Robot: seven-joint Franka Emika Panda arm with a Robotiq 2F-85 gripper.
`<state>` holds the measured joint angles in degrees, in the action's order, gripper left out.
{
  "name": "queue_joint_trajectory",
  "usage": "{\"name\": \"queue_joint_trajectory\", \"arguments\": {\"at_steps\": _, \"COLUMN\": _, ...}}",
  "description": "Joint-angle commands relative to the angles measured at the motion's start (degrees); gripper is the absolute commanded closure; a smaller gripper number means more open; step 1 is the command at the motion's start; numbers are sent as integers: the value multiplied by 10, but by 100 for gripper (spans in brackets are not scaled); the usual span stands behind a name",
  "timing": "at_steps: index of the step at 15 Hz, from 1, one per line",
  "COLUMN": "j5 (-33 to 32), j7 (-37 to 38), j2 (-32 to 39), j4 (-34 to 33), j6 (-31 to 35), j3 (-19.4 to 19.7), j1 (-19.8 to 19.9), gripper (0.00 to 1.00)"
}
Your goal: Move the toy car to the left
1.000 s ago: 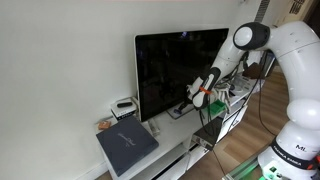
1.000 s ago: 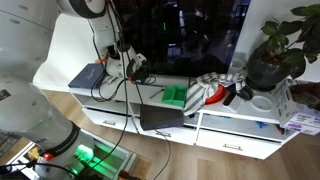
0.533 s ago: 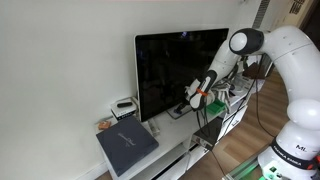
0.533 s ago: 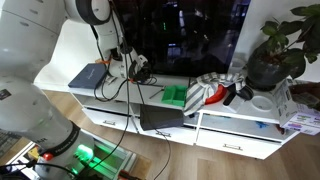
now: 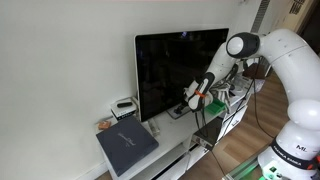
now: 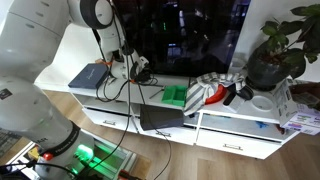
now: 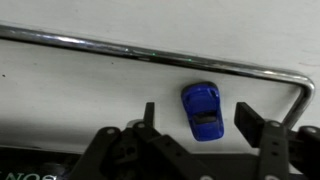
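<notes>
Here we go: the gripper [image 7: 196,115] is down over the car [image 7: 203,108], and I'd call the approach done and little else. In the wrist view the small blue car sits on the white cabinet [image 7: 60,85], just beside the metal rod [image 7: 120,48] that runs along the top. The fingers [image 7: 148,122] stand one on each side of it. White shows between each finger and the car, so the hand is spread wide and holding nothing. By my reckoning the whole move is left to do: close on the car, carry or slide it left, let go. In an exterior view the gripper [image 5: 195,98] hangs low in front of the TV [image 5: 170,65]; the car is too small to pick out there. As for containers, a green box [image 6: 176,95] sits on the cabinet top, well apart from the gripper, and I can't tell what is in it. Further along, a pot [image 6: 262,72] holds a leafy plant [image 6: 280,35]. The drawer fronts below look shut, so whatever they hold is hidden. The car is in no container, just out on the bare top.
</notes>
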<state>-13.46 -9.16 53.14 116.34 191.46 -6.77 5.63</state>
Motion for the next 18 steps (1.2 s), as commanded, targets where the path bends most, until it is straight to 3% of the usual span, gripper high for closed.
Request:
{"name": "queue_joint_trajectory", "arguments": {"at_steps": 1, "j5": 11, "j7": 3, "j2": 13, "j4": -20, "j6": -13, "j3": 8, "j1": -12, "gripper": 50}}
{"name": "queue_joint_trajectory", "arguments": {"at_steps": 7, "j5": 7, "j7": 0, "j2": 12, "j4": -18, "j6": -19, "j3": -1, "j1": -10, "gripper": 89}}
{"name": "queue_joint_trajectory", "arguments": {"at_steps": 18, "j5": 23, "j7": 17, "j2": -36, "j4": 42, "j6": 3, "j3": 7, "j1": -26, "gripper": 89}}
